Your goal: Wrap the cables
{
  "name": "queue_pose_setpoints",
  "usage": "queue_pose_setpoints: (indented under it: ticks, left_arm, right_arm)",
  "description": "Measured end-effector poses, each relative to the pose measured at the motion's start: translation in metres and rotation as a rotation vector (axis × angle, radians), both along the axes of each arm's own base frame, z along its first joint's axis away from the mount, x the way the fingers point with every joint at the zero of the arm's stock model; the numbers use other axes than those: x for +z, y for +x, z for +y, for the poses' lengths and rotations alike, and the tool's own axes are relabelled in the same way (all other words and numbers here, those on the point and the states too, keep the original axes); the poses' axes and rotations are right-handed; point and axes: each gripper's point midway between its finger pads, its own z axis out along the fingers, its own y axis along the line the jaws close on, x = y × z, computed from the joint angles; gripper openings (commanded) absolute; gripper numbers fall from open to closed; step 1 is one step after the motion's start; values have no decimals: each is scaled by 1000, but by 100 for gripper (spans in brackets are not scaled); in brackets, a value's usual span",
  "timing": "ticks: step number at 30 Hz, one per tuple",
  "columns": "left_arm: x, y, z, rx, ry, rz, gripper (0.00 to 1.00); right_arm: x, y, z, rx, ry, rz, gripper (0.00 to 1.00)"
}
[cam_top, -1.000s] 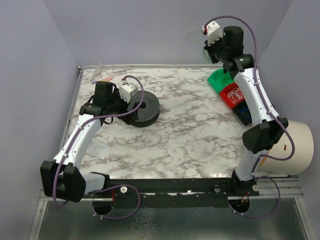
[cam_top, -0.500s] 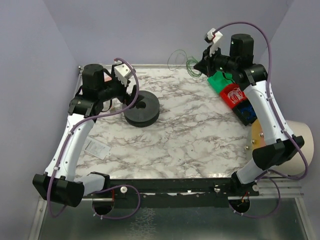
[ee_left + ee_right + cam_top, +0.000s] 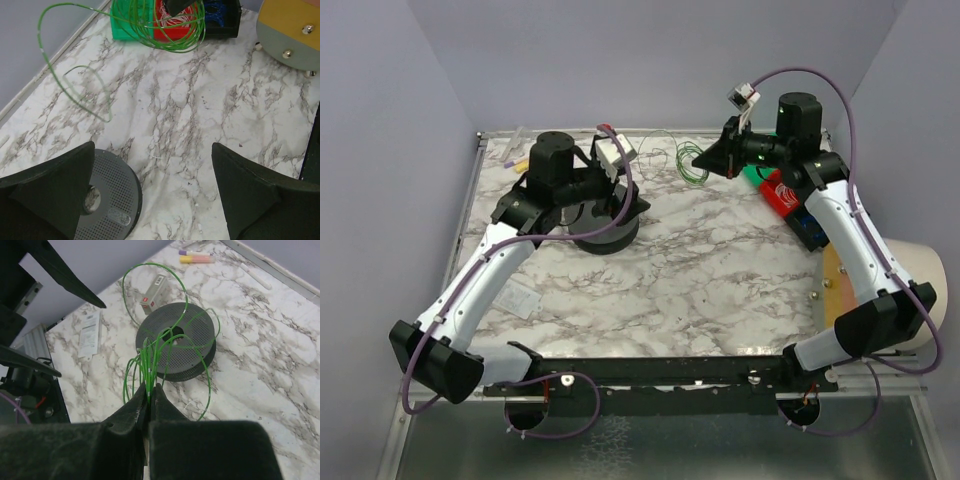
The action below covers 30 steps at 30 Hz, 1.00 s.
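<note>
My right gripper (image 3: 712, 158) is shut on a coil of thin green cable (image 3: 692, 165), held above the back of the table. In the right wrist view the jaws (image 3: 149, 392) pinch several green loops (image 3: 150, 360), which hang out over the black spool (image 3: 190, 335). A loose strand of the cable (image 3: 42, 50) curls toward the back wall. Whitish coiled wires (image 3: 782, 190) lie in the red bin. My left gripper (image 3: 628, 200) is open and empty, just over the spool's right edge (image 3: 107, 195), well short of the green coil (image 3: 170, 49).
Green (image 3: 120, 32), red (image 3: 172, 32) and black (image 3: 220, 27) bins stand in a row at the back right. Markers (image 3: 197, 257) and a small box (image 3: 152, 295) lie at the back left. A paper label (image 3: 90, 332) lies near the left edge. A cream cylinder (image 3: 920, 290) sits off the right side.
My right gripper has swung left and down from above the bins, carrying the green coil over the table. My left arm has moved right, its open gripper now over the spool.
</note>
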Motion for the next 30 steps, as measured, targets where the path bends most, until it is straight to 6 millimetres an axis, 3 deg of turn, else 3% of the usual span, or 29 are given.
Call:
queue_pose_setpoints:
  ticks: [6, 12, 18, 25, 30]
  left_arm:
    - [-13, 12, -18, 33, -1, 40, 98]
    - [-32, 40, -15, 157, 23, 69, 89]
    - [-27, 48, -12, 198, 11, 47, 89]
    - [-16, 38, -15, 148, -4, 22, 90]
    - [-16, 45, -8, 204, 8, 10, 84]
  right_arm:
    - [17, -15, 3, 35, 49, -19, 1]
    - [25, -22, 3, 51, 66, -34, 0]
    - [25, -22, 3, 53, 66, -34, 1]
    - [24, -22, 3, 51, 65, -34, 1]
    - [25, -23, 3, 53, 67, -35, 0]
